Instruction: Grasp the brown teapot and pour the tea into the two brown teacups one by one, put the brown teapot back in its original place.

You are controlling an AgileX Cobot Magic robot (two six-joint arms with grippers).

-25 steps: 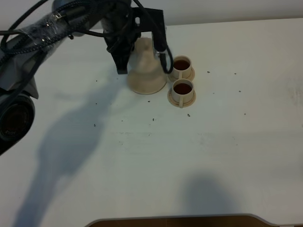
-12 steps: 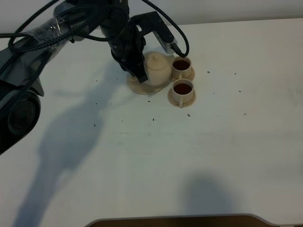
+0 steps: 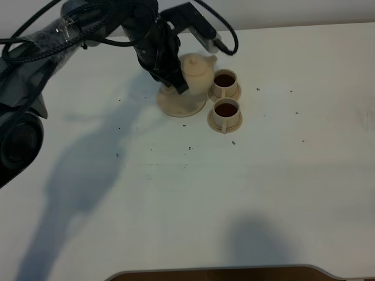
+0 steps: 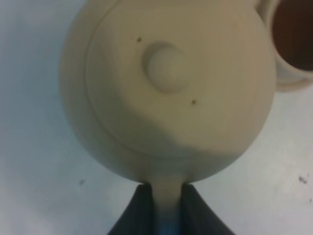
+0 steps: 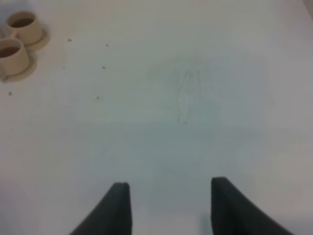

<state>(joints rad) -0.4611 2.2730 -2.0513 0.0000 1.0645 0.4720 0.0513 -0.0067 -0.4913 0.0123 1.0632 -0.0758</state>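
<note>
Left end effector clamped — teapot handle.

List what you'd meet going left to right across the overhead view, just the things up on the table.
left gripper → brown teapot → far teacup. The large saucer and near teacup overlap these, so I left them out.

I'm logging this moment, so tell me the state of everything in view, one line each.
brown teapot: lid on, upright, held by its handle, over the large saucer.
large saucer: flat on table.
far teacup: upright, holds tea.
near teacup: upright, holds tea.
left end effector: shut on teapot handle.
right end effector: open, empty.
</note>
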